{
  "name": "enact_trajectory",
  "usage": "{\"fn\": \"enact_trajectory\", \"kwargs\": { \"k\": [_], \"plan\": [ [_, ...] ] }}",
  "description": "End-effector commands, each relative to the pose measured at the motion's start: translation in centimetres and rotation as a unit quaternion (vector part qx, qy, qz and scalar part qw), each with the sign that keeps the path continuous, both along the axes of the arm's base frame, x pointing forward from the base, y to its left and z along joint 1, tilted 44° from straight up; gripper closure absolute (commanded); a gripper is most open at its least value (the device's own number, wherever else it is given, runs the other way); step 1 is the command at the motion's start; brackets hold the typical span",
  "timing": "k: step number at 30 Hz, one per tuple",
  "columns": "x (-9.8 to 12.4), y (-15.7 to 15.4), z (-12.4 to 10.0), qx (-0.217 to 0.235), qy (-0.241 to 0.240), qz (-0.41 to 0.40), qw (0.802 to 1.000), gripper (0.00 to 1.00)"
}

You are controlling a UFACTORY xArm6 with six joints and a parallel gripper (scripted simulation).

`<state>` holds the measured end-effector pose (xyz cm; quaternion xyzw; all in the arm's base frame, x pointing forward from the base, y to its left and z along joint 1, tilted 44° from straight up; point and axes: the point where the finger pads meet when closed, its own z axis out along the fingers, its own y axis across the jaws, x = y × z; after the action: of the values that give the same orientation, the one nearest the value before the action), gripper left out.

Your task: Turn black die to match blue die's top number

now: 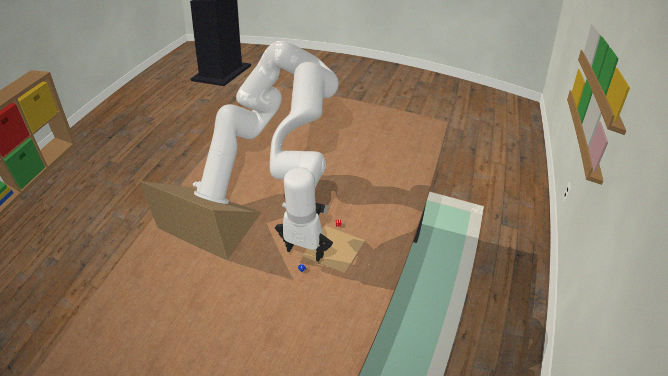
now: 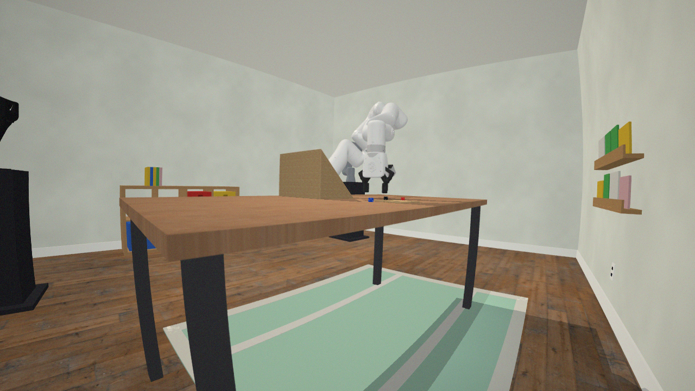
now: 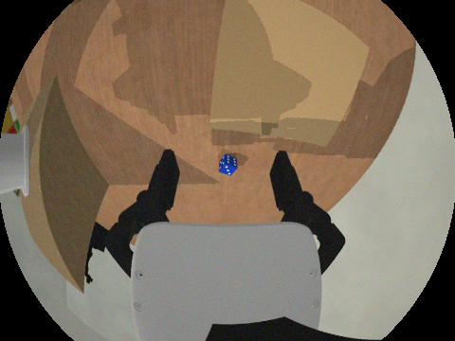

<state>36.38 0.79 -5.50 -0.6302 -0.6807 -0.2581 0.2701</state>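
The blue die (image 1: 301, 267) (image 2: 370, 200) (image 3: 227, 165) lies on the table beside the mat. Several white pips show, but I cannot tell its top number surely. The tan mat (image 1: 343, 243) (image 3: 332, 57) lies flat on the table. The black die (image 2: 385, 197) shows small in the exterior view, its number unreadable; it is hidden behind the arm in the top view and out of the wrist view. The red die (image 1: 338, 223) (image 2: 403, 198) lies behind the mat. My gripper (image 1: 303, 254) (image 2: 375, 190) (image 3: 225, 161) is open and empty, above the table near the blue die.
A tan wedge-shaped block (image 1: 187, 219) (image 2: 301, 175) (image 3: 71, 180) stands on the table left of the dice, beside the arm's base. The table's edge runs to the right of the mat. The arm's shadow falls across part of the mat.
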Motion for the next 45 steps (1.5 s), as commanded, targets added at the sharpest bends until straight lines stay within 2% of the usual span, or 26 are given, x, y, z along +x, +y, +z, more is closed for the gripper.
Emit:
{"fn": "enact_trajectory", "kwargs": {
  "k": [1, 9, 16, 18, 33, 45],
  "plan": [
    [0.1, -0.1, 0.1, -0.001, -0.001, -0.001, 1.000, 0.00],
    [0.0, 0.3, 0.4, -0.001, -0.001, -0.001, 1.000, 0.00],
    [-1.1, 2.8, 2.9, -0.001, -0.001, -0.001, 1.000, 0.00],
    [-1.1, 2.8, 2.9, -0.001, -0.001, -0.001, 1.000, 0.00],
    [-4.8, 11.2, 11.1, -0.001, -0.001, -0.001, 1.000, 0.00],
    [-5.5, 12.9, 12.8, -0.001, -0.001, -0.001, 1.000, 0.00]
  ]
}}
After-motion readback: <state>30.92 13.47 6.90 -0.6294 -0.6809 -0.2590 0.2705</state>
